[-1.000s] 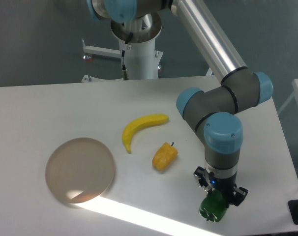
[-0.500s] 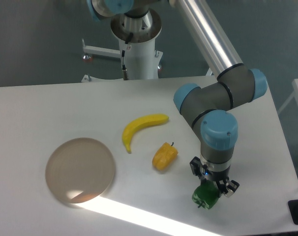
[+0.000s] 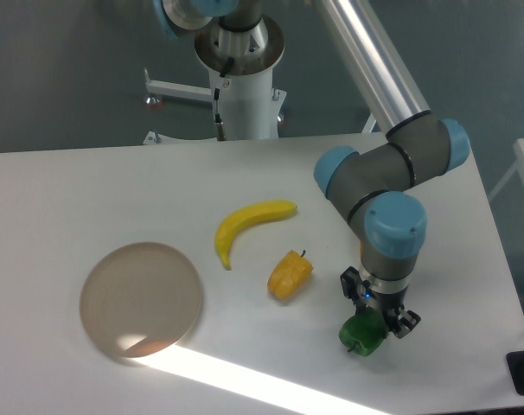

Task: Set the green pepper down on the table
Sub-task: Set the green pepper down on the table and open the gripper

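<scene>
Lowering the green pepper (image 3: pixel 361 335) to the table (image 3: pixel 89 199) | my gripper (image 3: pixel 376 318) clamped on it, right of the yellow pepper (image 3: pixel 290 275) | step: set-down | next: confirm contact, spread fingers, lift straight up

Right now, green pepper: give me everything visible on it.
The green pepper is small, glossy, dark green and lumpy, with a short stub poking out at its lower left. It is over the front right of the white table, right of the yellow-orange pepper and apart from it. The gripper comes down on it from above, fingers at its upper part and covering that part. Whether it rests on the tabletop or hangs just above cannot be told.
</scene>
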Available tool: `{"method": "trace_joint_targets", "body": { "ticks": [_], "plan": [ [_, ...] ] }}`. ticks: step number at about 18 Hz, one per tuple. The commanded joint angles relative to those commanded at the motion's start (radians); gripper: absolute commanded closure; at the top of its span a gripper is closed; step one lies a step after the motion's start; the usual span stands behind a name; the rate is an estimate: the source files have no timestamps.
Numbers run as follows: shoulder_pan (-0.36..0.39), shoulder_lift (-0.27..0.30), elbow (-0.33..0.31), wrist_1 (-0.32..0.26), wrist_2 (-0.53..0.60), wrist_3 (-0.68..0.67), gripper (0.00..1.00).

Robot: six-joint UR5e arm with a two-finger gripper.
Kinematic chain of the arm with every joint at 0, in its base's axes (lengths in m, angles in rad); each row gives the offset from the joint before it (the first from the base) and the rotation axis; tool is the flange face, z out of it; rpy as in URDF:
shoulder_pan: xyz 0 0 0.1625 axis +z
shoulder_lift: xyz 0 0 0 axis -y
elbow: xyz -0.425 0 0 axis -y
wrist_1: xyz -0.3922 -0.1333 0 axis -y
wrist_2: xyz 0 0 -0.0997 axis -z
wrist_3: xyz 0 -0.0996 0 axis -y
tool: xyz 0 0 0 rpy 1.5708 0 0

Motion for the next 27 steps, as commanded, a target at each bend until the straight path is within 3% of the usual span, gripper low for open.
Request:
{"method": "trace_joint_targets", "body": {
  "ticks": [3, 27],
  "plan": [
    [0.008, 0.002, -0.022, 0.009, 0.0, 0.052, 0.58],
    [0.003, -0.006, -0.043, 0.035, -0.002, 0.04, 0.55]
  ]
}}
